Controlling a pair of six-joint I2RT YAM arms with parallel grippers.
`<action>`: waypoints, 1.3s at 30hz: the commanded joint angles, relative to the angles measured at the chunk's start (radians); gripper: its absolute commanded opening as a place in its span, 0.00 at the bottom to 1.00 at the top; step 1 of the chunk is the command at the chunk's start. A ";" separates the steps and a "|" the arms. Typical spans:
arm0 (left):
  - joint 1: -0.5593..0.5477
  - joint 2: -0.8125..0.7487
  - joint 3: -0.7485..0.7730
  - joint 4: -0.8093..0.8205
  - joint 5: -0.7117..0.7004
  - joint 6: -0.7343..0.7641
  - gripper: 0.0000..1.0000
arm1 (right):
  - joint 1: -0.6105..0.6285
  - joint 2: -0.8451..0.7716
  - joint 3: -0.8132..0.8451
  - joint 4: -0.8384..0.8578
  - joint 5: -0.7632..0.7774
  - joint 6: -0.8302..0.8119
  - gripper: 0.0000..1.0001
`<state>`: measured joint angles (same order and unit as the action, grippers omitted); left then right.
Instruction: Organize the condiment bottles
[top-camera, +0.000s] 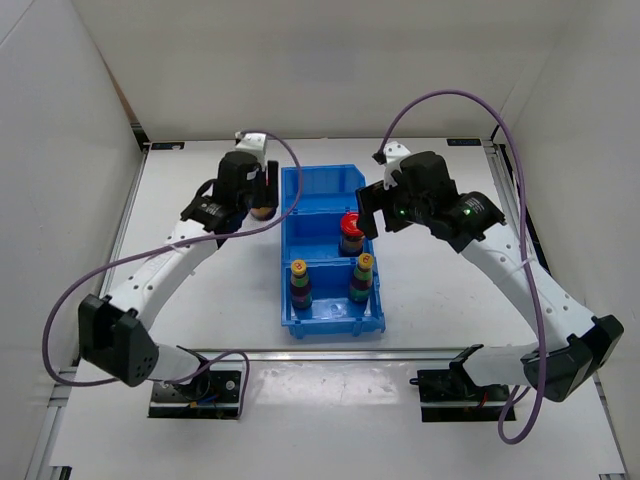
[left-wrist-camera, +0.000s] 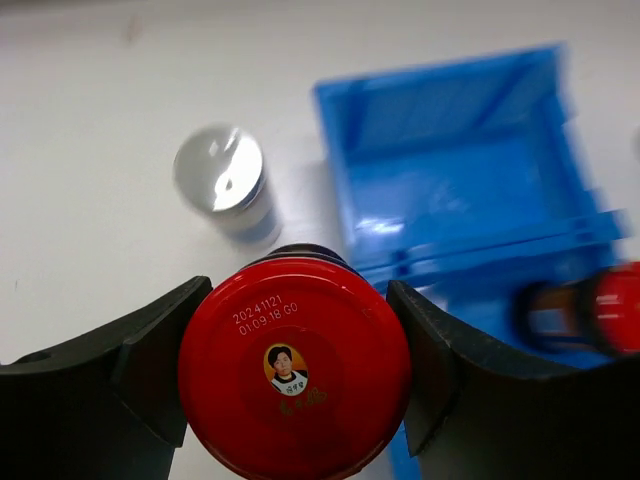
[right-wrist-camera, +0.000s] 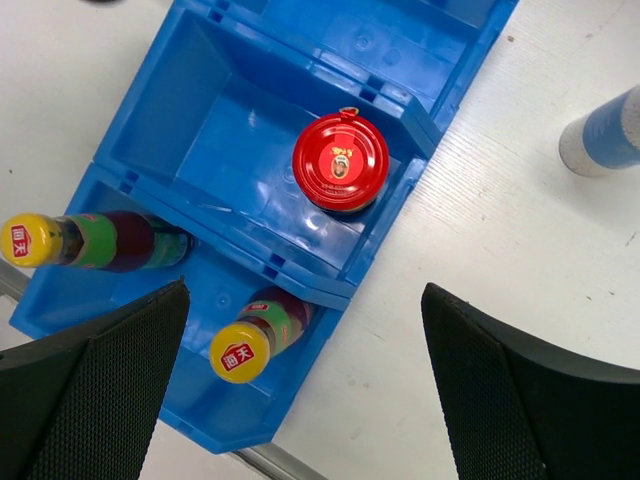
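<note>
Closest to you, the near box of the blue bin (top-camera: 333, 326) has two bottles standing up side by side. They are the left yellow-capped bottle (top-camera: 299, 283) and the right yellow-capped bottle (top-camera: 362, 277), and they do not touch.

One box further back, in the middle, a red-capped bottle (right-wrist-camera: 341, 162) stands close to the right wall.

Your right claw (right-wrist-camera: 302, 292) hangs over the right side of the bin, above that middle box. Its two fingers (right-wrist-camera: 95, 390) are spread wide apart and nothing is between them.

On the table (top-camera: 430, 290), just off the right side of the bin, stands a blue-labelled bottle (right-wrist-camera: 603, 135). Your right wrist camera shows only part of it, so you cannot see its cap.

Further back, your left claw (left-wrist-camera: 298, 300) is beside the left wall of the far box, outside the bin. It is clamped on the other red-capped bottle (left-wrist-camera: 295, 385), with one dark finger (left-wrist-camera: 150, 360) pressed on each side of the red cap. This bottle is lifted off the table.

Past it, a silver-capped bottle (left-wrist-camera: 218, 175) stands on the table. It is left of the bin and apart from it.
</note>
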<state>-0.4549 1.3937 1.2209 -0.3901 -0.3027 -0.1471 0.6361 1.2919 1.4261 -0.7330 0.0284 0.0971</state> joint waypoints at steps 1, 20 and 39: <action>-0.069 -0.117 0.143 0.077 0.031 0.020 0.50 | 0.004 -0.031 -0.001 -0.013 0.042 -0.017 1.00; -0.212 0.079 -0.049 0.206 0.145 -0.006 0.50 | 0.004 -0.103 0.022 -0.118 0.122 -0.026 1.00; -0.222 0.098 0.182 0.045 -0.113 0.052 1.00 | -0.016 -0.091 0.049 -0.149 0.336 0.076 1.00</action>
<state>-0.6796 1.6257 1.3071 -0.3008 -0.3134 -0.1436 0.6323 1.1732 1.4136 -0.8806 0.2821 0.1513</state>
